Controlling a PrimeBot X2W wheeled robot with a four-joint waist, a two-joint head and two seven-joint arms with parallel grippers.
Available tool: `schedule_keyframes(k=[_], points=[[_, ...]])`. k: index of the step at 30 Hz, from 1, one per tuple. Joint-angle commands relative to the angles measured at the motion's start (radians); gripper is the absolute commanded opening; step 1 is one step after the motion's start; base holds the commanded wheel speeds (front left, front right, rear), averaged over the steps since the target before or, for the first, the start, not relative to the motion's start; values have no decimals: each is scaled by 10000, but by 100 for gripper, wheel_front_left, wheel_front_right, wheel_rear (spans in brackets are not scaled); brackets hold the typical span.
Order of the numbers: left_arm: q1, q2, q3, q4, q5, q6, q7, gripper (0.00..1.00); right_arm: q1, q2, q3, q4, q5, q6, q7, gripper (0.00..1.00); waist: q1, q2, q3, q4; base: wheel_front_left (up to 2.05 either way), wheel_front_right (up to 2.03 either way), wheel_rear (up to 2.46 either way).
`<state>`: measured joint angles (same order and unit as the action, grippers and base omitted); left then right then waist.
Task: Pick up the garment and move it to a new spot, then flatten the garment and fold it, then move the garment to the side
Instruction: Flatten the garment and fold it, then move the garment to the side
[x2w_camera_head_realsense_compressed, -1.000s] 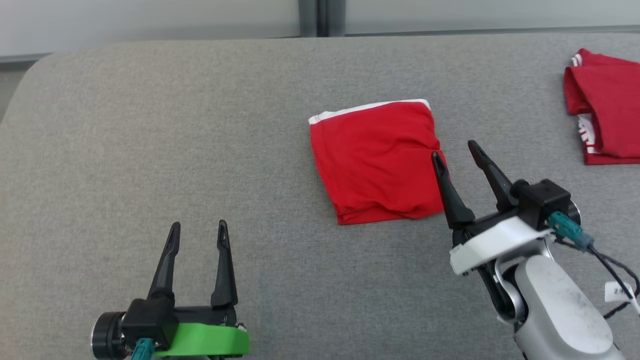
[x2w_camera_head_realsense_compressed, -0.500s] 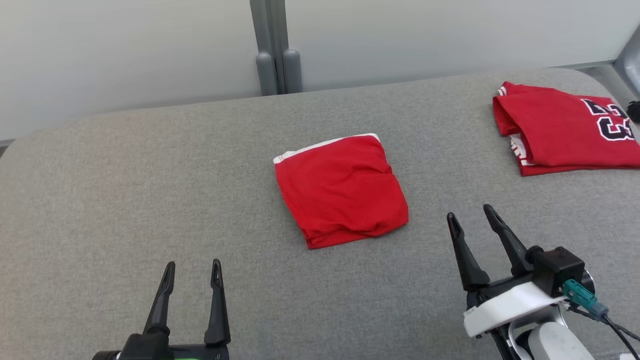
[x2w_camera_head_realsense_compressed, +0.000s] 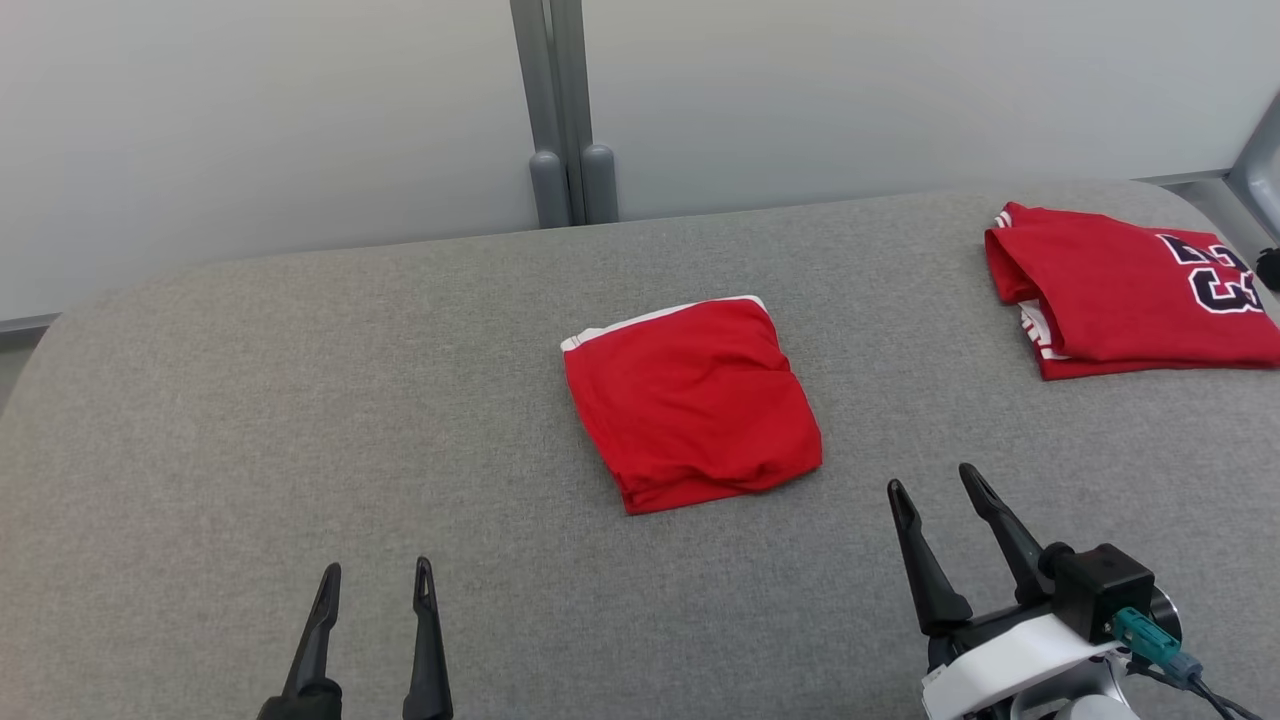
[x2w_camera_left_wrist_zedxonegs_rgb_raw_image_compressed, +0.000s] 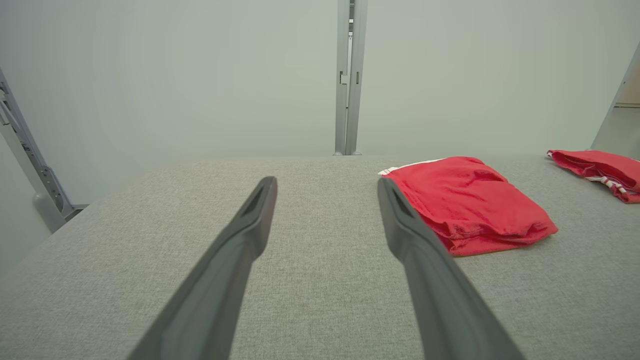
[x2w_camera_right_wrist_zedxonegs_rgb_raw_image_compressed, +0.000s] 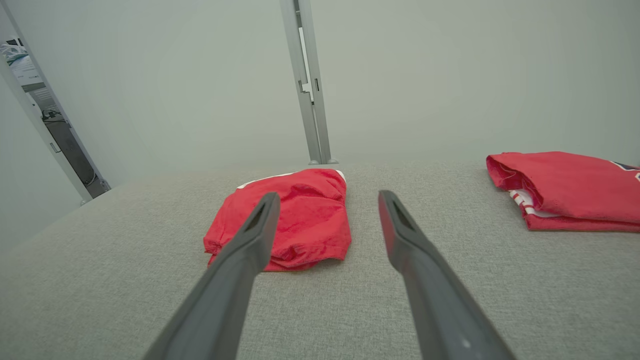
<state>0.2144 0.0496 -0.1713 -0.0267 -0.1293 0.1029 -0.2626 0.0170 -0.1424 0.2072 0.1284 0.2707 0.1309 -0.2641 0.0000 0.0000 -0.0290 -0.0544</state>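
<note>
The garment (x2w_camera_head_realsense_compressed: 692, 400) is a red piece with a white band, folded into a rough square in the middle of the grey surface (x2w_camera_head_realsense_compressed: 250, 420). It also shows as a red garment (x2w_camera_left_wrist_zedxonegs_rgb_raw_image_compressed: 467, 202) right of my left fingers and as the garment (x2w_camera_right_wrist_zedxonegs_rgb_raw_image_compressed: 290, 220) behind my right gripper's left finger. My left gripper (x2w_camera_head_realsense_compressed: 377, 570) stands open at the bottom left, well short of it. My right gripper (x2w_camera_head_realsense_compressed: 930, 480) stands open at the bottom right, just off the fold's near right corner, touching nothing. The left gripper (x2w_camera_left_wrist_zedxonegs_rgb_raw_image_compressed: 325, 185) and right gripper (x2w_camera_right_wrist_zedxonegs_rgb_raw_image_compressed: 325, 197) hold nothing.
A second folded red jersey (x2w_camera_head_realsense_compressed: 1130, 290) with dark numerals lies at the far right of the surface. A pale wall with a grey upright post (x2w_camera_head_realsense_compressed: 560, 110) stands behind the far edge. The surface's rounded left corner (x2w_camera_head_realsense_compressed: 60, 330) drops off at the left.
The head camera has tilted up, so the wall and jersey came into view. My right gripper has drawn back from the garment's right edge toward me. The garment lies as before.
</note>
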Motion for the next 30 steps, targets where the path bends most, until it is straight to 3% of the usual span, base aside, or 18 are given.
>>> schedule_keyframes(k=[1,30], points=[[111,21,41,31,75,49,-25,100,134,-45,24,42,-94,-7,4,100,0,0,-25,41,0,0,0],[192,21,43,250,71,234,-25,100,206,-139,189,172,-112,-7,4,100,0,0,-219,197,0,0,0]])
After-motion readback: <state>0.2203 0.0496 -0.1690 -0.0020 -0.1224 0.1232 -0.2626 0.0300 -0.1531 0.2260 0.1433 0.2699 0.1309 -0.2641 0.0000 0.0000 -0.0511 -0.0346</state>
